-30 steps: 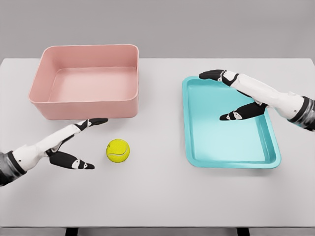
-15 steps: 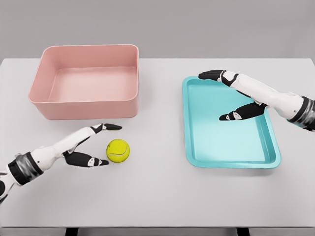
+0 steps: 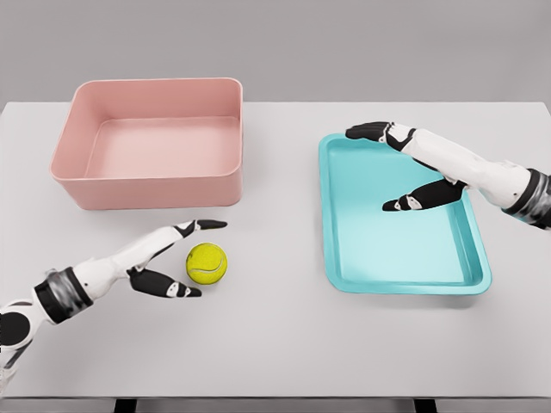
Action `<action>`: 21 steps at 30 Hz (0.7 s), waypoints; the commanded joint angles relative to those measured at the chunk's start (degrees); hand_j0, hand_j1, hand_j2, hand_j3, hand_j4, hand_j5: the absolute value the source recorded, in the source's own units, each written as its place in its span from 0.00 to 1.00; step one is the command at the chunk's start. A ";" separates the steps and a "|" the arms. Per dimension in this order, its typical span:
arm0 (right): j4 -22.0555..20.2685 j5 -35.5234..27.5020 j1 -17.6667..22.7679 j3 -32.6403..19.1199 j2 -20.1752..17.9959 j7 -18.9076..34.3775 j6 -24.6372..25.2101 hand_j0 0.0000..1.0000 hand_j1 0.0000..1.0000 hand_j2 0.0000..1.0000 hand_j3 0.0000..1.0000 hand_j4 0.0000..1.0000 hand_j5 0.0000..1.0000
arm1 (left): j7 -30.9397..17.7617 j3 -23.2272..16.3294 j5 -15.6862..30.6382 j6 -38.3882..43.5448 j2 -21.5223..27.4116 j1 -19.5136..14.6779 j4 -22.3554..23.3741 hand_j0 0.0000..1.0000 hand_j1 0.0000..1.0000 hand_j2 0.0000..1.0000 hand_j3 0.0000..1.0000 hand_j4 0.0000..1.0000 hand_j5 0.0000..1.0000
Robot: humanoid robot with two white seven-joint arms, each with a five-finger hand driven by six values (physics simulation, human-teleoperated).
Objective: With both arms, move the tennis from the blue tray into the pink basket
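Observation:
The yellow tennis ball (image 3: 207,263) lies on the white table between the pink basket (image 3: 146,186) and the blue tray (image 3: 472,282). My left hand (image 3: 194,258) sits just left of the ball, open, with its fingers (image 3: 207,225) reaching past the ball's far side and the thumb (image 3: 176,289) along its near side; I cannot tell whether they touch it. Over the tray's far part hovers my right hand (image 3: 387,168), open and holding nothing. Nothing lies in the tray or the basket.
The pink basket stands at the back left, its front wall just behind the ball and my left hand. The tray takes up the right half of the table (image 3: 275,344).
My left hand has slid right toward the ball, its fingers now bracketing it. The ball and the right hand have hardly moved.

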 commanded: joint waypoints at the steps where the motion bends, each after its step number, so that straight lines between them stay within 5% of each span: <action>1: -0.61 -0.48 0.00 -0.01 -0.24 -0.03 0.16 1.00 1.00 1.00 1.00 1.00 1.00 | 0.01 -0.56 -0.11 0.32 -0.68 -0.09 0.95 0.96 0.96 0.96 0.96 0.96 0.96; 10: -1.57 -0.48 0.09 -0.01 -0.41 -0.03 0.16 1.00 1.00 1.00 1.00 1.00 1.00 | 0.01 -1.97 -2.13 0.58 -3.85 -2.02 5.26 0.95 0.95 0.95 0.95 0.95 0.95; 21: -1.57 -0.48 0.26 0.17 -0.15 -0.03 0.16 1.00 1.00 1.00 1.00 1.00 1.00 | 0.01 -1.97 -2.22 0.67 -3.94 -2.11 5.35 0.88 0.88 0.88 0.88 0.88 0.88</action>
